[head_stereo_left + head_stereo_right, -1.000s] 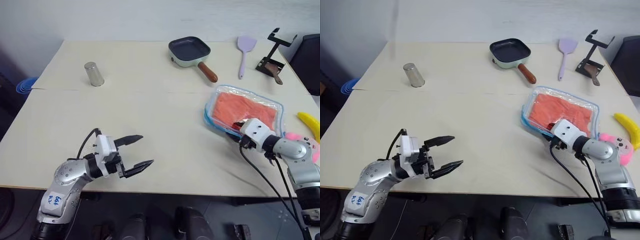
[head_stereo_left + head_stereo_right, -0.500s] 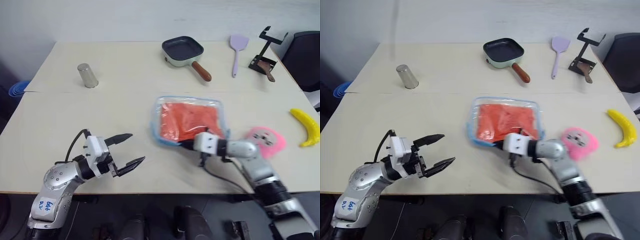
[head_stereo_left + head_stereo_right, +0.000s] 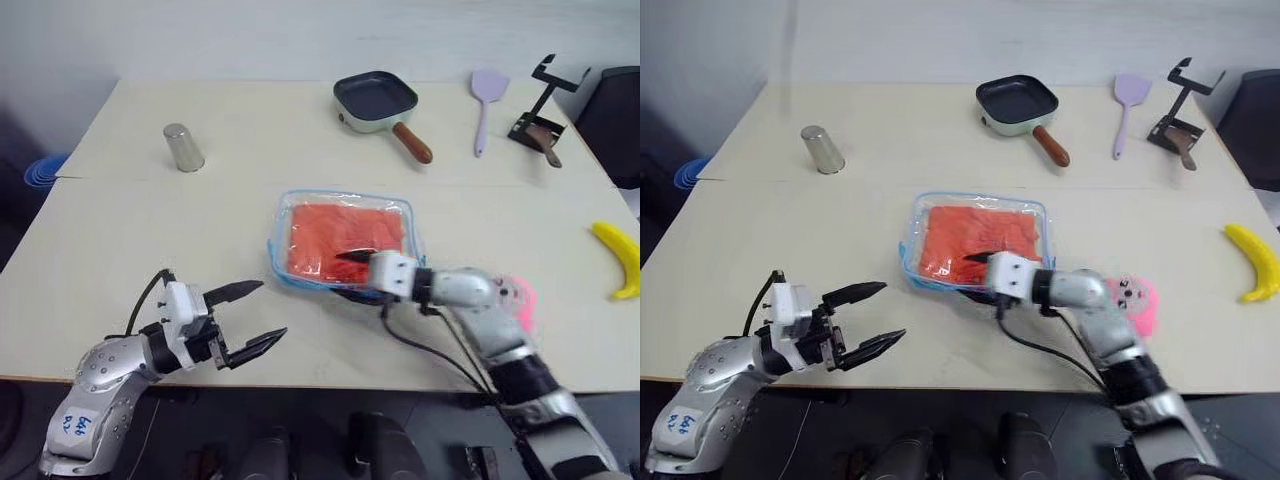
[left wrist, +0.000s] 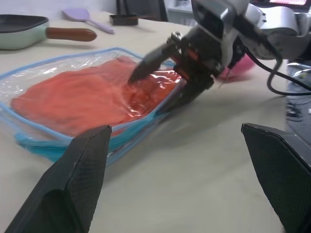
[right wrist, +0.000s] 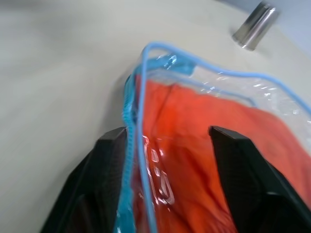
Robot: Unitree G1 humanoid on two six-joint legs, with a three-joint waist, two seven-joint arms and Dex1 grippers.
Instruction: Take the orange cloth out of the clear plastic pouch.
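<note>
The clear plastic pouch (image 3: 342, 240), with the orange cloth (image 3: 345, 238) still flat inside it, now lies near the middle of the table (image 3: 250, 180), slightly toward the front edge; a second ago it sat well over toward the right edge, so it has been dragged across toward the centre, and it has slid a little further left since half a second ago. The right gripper (image 3: 352, 270) has come along with it and is at the pouch's front right edge: in the left wrist view one black finger lies on top of the plastic over the cloth and the other sits lower at the blue zip edging, the jaws parted with the pouch's edge between them, though I cannot tell whether they actually pinch it. In the right wrist view the two fingers (image 5: 109, 160) stand apart astride the blue edging. The left gripper (image 3: 255, 315) hangs over the front left part of the table with its jaws spread wide, holding nothing, well apart from the pouch, much as it was before. Counted: one pouch, one cloth. Around them there is one pink plush toy (image 3: 1137, 300) just behind the right forearm, one yellow banana (image 3: 622, 258) at the right edge, one frying pan (image 3: 378, 101), one lilac spatula (image 3: 486, 105) and one black stand (image 3: 543, 110) along the far edge toward the right corner, and one metal cup (image 3: 183, 147) on the far left part.
</note>
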